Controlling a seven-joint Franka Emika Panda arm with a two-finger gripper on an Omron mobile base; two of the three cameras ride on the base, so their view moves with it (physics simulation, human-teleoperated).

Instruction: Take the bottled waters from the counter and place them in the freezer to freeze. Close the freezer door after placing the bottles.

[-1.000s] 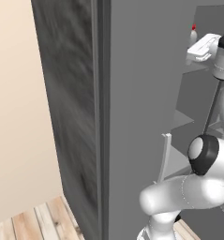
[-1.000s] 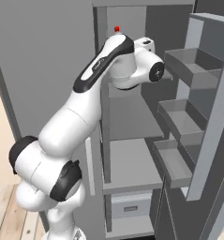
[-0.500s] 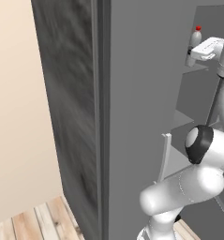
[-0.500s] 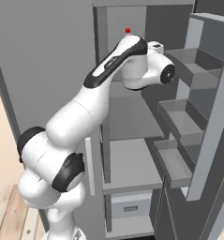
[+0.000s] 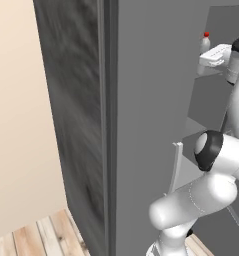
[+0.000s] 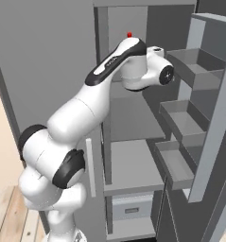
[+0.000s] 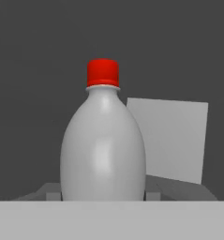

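A whitish bottled water [image 7: 103,154] with a red cap fills the middle of the hand view, upright and very near. My gripper [image 5: 209,54] is shut on it, high inside the open freezer [image 6: 133,163]. Its fingertips are hidden. From the left base view the bottle [image 5: 205,44] stands just ahead of the white hand. In the right base view the arm hides all but its red cap [image 6: 129,34]. The freezer door [image 6: 213,118] stands open on the right, its inner bins facing the shelves. The counter is out of view.
A closed grey door panel [image 5: 141,125] with a vertical silver handle [image 6: 89,165] stands left of the open compartment. Grey shelves and a pale drawer [image 6: 128,208] lie below my hand. The fridge's dark side wall [image 5: 76,125] meets a beige wall and wood floor.
My hand has carried the red-capped bottle further into the freezer, a little lower and to the right. The arm has stretched out behind it.
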